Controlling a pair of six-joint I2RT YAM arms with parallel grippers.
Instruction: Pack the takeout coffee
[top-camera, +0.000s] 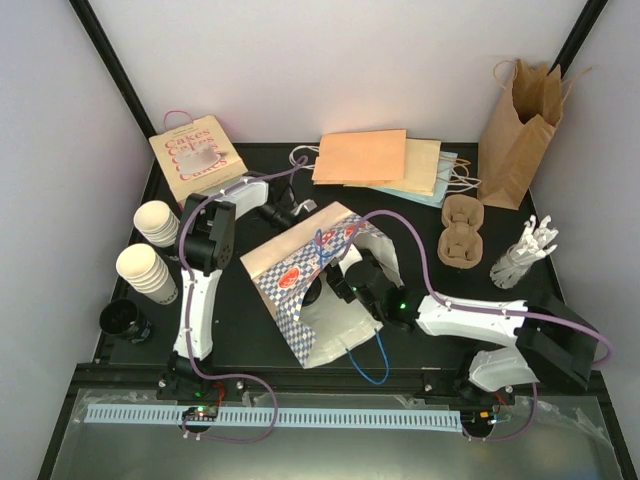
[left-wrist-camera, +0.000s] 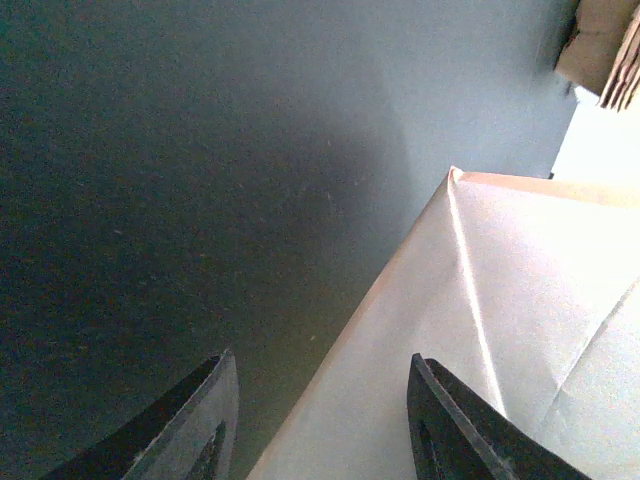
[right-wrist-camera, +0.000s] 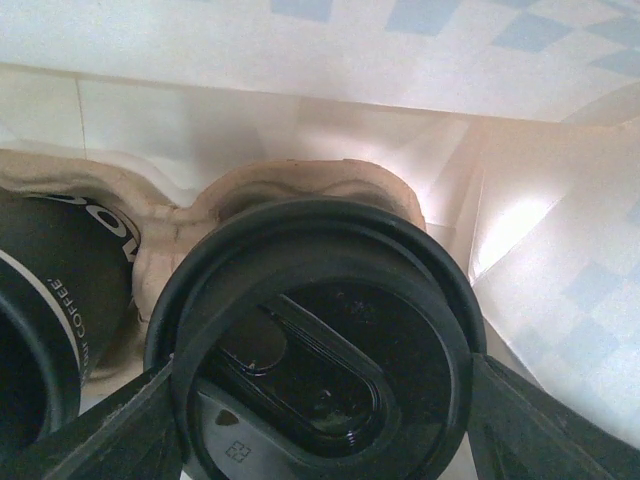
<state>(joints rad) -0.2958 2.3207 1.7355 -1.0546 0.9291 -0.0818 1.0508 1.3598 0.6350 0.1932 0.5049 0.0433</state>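
While deep inside the checkered bag (top-camera: 296, 276), right gripper (right-wrist-camera: 325, 400) tight around a black lid (right-wrist-camera: 320, 300); left gripper (left-wrist-camera: 320, 420) agape

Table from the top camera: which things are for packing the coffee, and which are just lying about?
For the job: lidded cup, pulp carrier under it, checkered bag, paper cup stacks, black lids.

Just lying about: Cakes bag, flat paper bags, tall brown bag, spare carrier, plastic cutlery.
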